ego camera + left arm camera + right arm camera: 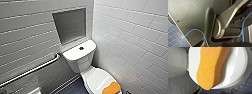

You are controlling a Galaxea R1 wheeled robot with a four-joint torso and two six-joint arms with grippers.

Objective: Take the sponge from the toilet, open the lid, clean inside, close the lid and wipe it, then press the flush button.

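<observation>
A white ceramic toilet [83, 65] with a boxy tank stands in the corner of a tiled room, seen from above in the head view. Its smooth white oval lid [94, 76] is down, and the orange, peanut-shaped foam sponge [111, 88] lies flat on it, toward the front end and well apart from the tank. The small dark round flush button [81, 48] sits in the middle of the flat tank top. A grey rectangular niche [70, 25] is recessed in the wall above the tank, and a long metal grab bar [32, 70] runs slanting along the grey tiled wall beside it; the other wall is white tile [130, 37], and the floor [72, 88] is of small dark blue tiles. In the right wrist view the sponge [210, 68] shows large, resting on the glossy lid [238, 65], one end reaching the lid's rim. The right gripper [214, 92] hangs over it, apart from it, and it is spread open. The left gripper [200, 44] shows as a blurred dark tip near a thin blue cable [199, 33] beside the robot's dark body, and it is open too
</observation>
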